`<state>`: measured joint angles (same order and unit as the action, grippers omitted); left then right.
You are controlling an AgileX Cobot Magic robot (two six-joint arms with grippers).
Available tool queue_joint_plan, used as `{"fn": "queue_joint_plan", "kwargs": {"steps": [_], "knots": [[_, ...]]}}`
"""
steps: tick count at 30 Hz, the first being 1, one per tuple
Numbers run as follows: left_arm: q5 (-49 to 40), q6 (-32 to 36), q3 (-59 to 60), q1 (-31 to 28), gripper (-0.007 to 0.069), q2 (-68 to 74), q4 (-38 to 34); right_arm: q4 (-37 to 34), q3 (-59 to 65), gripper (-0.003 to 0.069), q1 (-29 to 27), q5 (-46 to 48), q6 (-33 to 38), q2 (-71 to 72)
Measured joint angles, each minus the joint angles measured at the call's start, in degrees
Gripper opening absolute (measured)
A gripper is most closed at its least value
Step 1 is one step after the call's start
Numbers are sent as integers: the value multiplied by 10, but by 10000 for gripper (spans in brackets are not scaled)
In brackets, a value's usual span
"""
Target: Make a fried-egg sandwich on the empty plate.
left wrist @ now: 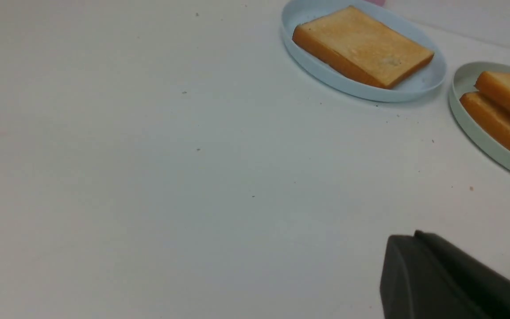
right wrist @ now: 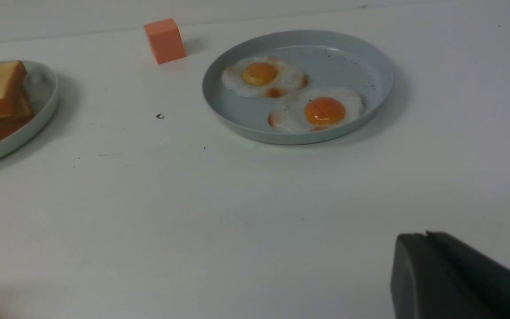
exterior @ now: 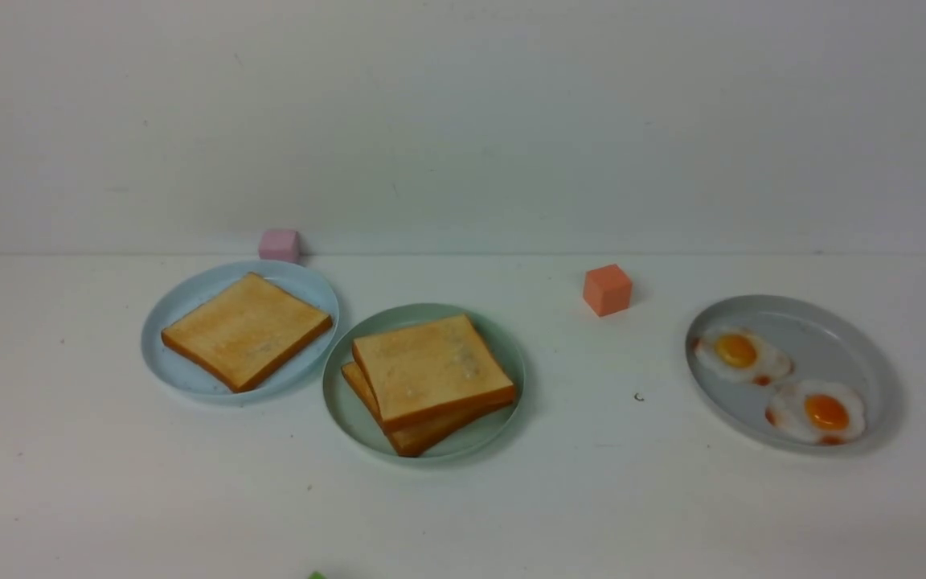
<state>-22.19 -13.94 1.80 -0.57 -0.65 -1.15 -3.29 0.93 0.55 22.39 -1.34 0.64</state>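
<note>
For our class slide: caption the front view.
Toast sandwich on mint plate, beside one toast slice and two fried eggs.

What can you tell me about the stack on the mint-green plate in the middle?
The stack is two square golden-brown toast slices with darker crust edges, lying flat on the round pale mint-green plate. The top slice is turned slightly off the lower one, so a lower corner shows at the near side. In the left wrist view a pale sliver shows between the slices, probably egg white. Neither pincer touches it.
</note>
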Motion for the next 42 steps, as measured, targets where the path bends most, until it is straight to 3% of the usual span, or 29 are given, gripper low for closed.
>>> {"fn": "queue_joint_plan", "kwargs": {"steps": [42], "knots": [[0, -2, 0, 0, -3, 0, 0, 0, 0, 49, 0, 0, 0, 0]]}}
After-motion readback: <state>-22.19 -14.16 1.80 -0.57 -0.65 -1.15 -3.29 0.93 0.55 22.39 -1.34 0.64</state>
